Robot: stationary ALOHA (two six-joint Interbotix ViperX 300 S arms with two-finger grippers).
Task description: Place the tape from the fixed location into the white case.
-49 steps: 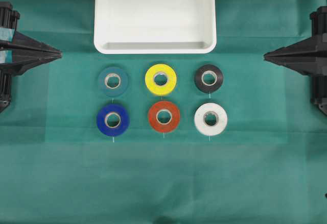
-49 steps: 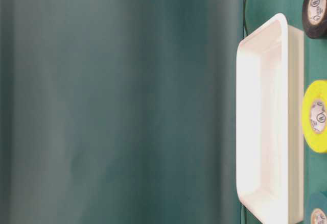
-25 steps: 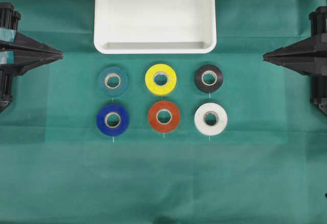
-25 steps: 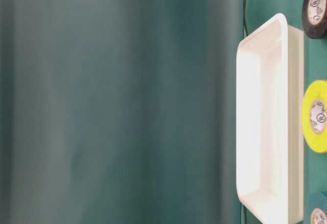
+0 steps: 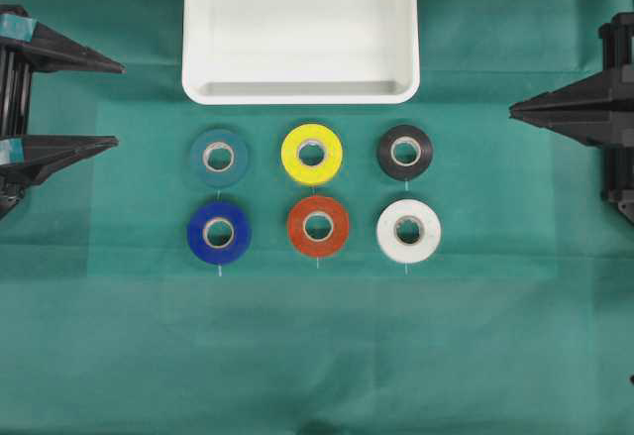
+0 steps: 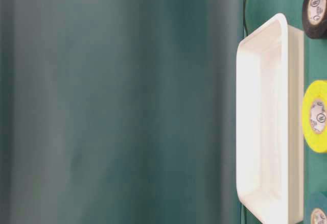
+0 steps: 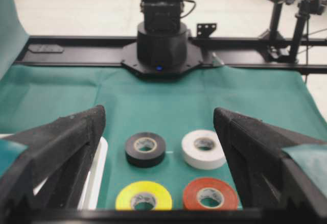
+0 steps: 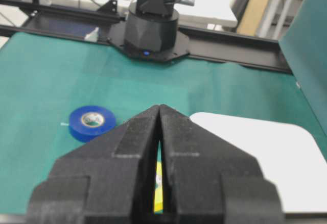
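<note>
The tape (image 5: 318, 226) is a red-orange roll lying flat in the front row, middle, of a grid of rolls. In the left wrist view the tape (image 7: 210, 194) shows low between the fingers, far ahead of them. The white case (image 5: 300, 89) stands empty behind the rolls; its rim (image 6: 283, 132) shows side-on in the table-level view. My left gripper (image 5: 119, 103) hangs open at the left edge, far from the rolls, with nothing between its fingers (image 7: 158, 114). My right gripper (image 5: 513, 110) is shut and empty at the right edge (image 8: 160, 106).
Around the tape lie a teal roll (image 5: 219, 158), a yellow roll (image 5: 311, 153), a black roll (image 5: 404, 152), a dark blue roll (image 5: 219, 233) and a white roll (image 5: 408, 230). Green cloth covers the table. The arms' bases stand at the table's far ends.
My left gripper has gone from shut to wide open while staying at the left edge. The right gripper, the rolls and the case have not moved.
</note>
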